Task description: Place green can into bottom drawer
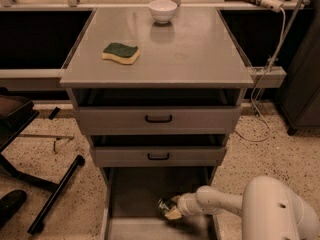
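Observation:
The bottom drawer (135, 189) of the grey cabinet is pulled out, with its plain grey floor showing. My white arm reaches in from the lower right. My gripper (169, 208) is low inside the drawer, near the floor at its right front. The green can (165, 205) sits between the fingertips, partly hidden by them, close to the drawer floor.
On the cabinet top (200, 49) lie a green-topped yellow sponge (120, 52) and a white bowl (163, 10). The two upper drawers (158, 118) with black handles are slightly open. A black chair base (45, 184) stands at the left; a cable (265, 74) hangs at the right.

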You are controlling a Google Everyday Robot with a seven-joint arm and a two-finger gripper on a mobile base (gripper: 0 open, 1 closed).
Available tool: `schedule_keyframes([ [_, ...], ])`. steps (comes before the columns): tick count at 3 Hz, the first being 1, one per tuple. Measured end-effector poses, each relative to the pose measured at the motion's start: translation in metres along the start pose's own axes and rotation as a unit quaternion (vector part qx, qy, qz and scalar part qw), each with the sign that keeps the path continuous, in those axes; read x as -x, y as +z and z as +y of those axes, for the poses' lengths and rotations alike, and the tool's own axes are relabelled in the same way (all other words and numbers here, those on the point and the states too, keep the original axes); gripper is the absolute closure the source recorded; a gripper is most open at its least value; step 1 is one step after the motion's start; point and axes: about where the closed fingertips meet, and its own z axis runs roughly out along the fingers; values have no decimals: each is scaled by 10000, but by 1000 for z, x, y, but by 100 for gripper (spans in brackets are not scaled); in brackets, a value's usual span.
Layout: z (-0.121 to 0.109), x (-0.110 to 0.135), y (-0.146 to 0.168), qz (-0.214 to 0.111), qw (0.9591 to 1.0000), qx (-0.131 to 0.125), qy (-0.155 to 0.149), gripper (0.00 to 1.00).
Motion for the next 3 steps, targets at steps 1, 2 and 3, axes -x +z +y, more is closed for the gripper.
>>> schedule_keyframes([
  [1,0,0,0,0,10000,0,0,35],
  [2,0,0,0,0,10000,0,0,12],
  [3,0,0,0,0,10000,1,0,0],
])
